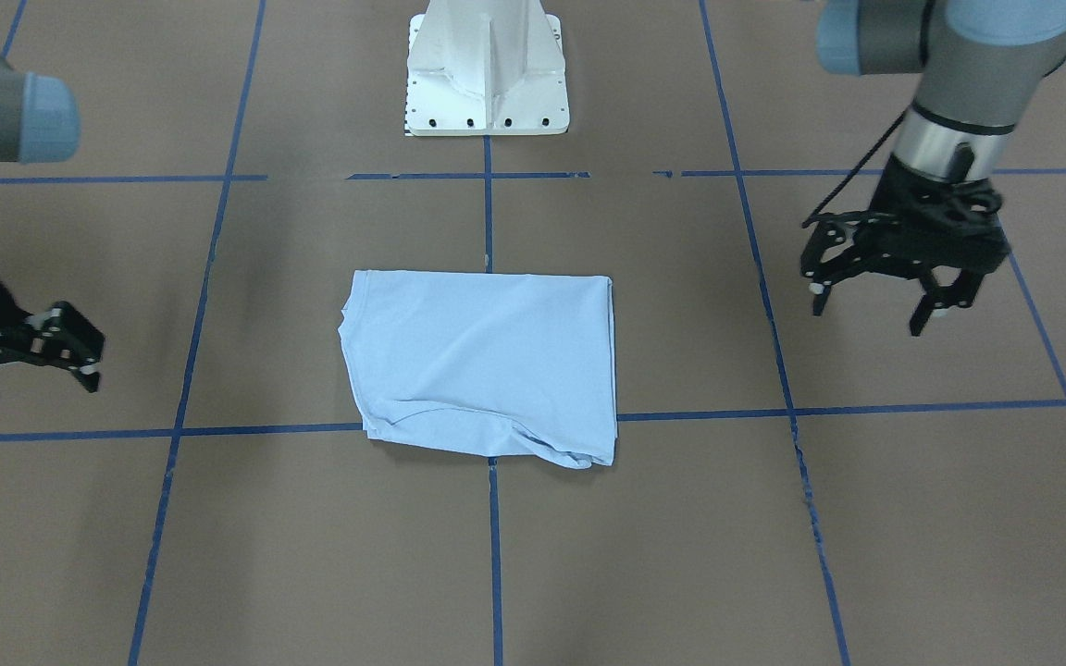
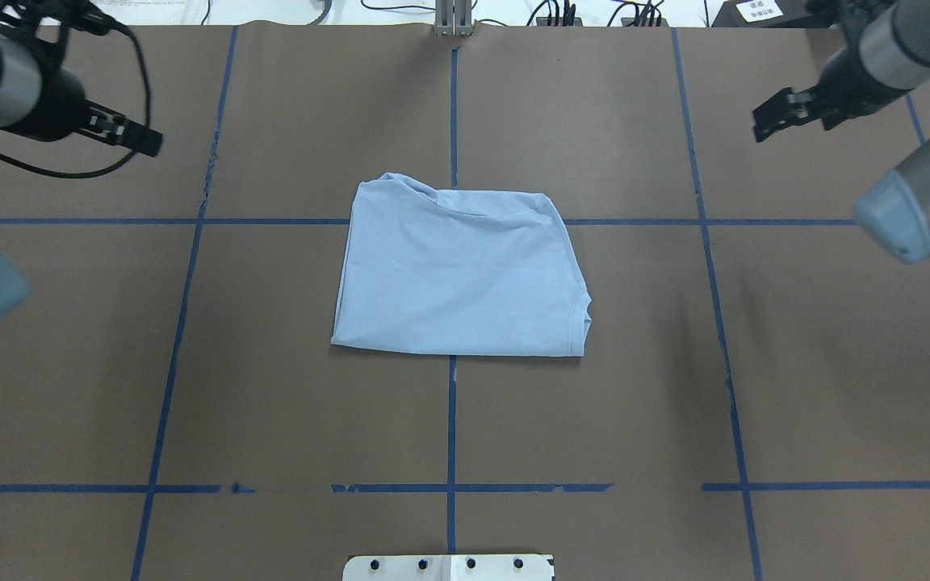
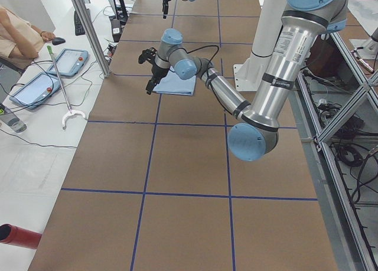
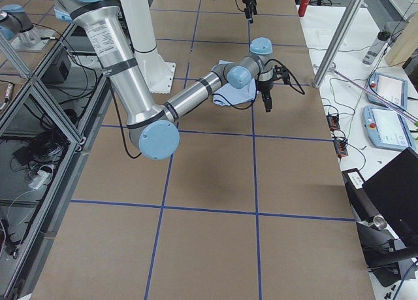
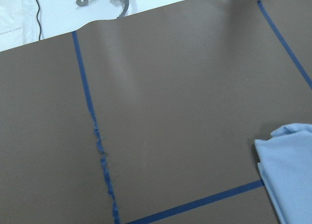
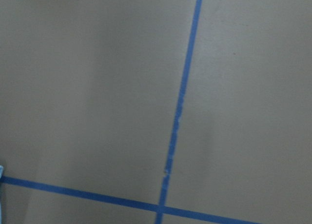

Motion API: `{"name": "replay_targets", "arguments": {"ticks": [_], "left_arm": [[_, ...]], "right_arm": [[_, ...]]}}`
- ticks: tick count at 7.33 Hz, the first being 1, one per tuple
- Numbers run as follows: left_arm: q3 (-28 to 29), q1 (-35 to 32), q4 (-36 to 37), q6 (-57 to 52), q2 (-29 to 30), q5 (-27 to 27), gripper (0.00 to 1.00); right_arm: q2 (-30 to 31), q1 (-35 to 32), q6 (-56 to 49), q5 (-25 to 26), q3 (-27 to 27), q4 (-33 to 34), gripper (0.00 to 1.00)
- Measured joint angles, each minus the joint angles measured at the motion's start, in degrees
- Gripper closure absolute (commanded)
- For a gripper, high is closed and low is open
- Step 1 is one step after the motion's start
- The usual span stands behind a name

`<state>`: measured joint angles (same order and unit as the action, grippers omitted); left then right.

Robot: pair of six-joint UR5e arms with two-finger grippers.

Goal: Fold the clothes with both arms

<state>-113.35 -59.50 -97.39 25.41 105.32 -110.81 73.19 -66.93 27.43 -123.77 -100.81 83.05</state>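
The light blue T-shirt [image 1: 482,365] lies folded into a rough rectangle at the table's middle, also in the overhead view [image 2: 461,278]. Its collar edge shows at one side; the chest print and neck tag are hidden. My left gripper [image 1: 869,316] hangs open and empty above the table, well off to the shirt's side; it shows in the overhead view [image 2: 130,137] at the far left. My right gripper [image 1: 33,388] is open and empty on the opposite side, at the far right overhead [image 2: 780,117]. A shirt corner shows in the left wrist view [image 5: 290,170].
The white pedestal base [image 1: 487,74] stands at the robot's edge of the table. Blue tape lines [image 2: 451,420] mark a grid on the brown surface. A person [image 3: 18,35], tablets [image 3: 68,61] and a metal post [image 3: 88,29] are past the far edge.
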Motion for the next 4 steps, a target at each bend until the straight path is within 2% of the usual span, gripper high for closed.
{"name": "replay_targets", "arguments": {"ticks": [2, 4], "left_arm": [[-1.3, -11.52, 0.53, -18.26, -7.91, -6.03, 0.0], [-0.26, -20.43, 0.52, -30.61, -14.45, -10.18, 0.0]], "right_arm": [[7.49, -10.05, -14.25, -5.56, -0.6, 1.11, 0.0], [9.97, -17.21, -27.34, -7.66, -1.4, 10.78, 0.0]]}}
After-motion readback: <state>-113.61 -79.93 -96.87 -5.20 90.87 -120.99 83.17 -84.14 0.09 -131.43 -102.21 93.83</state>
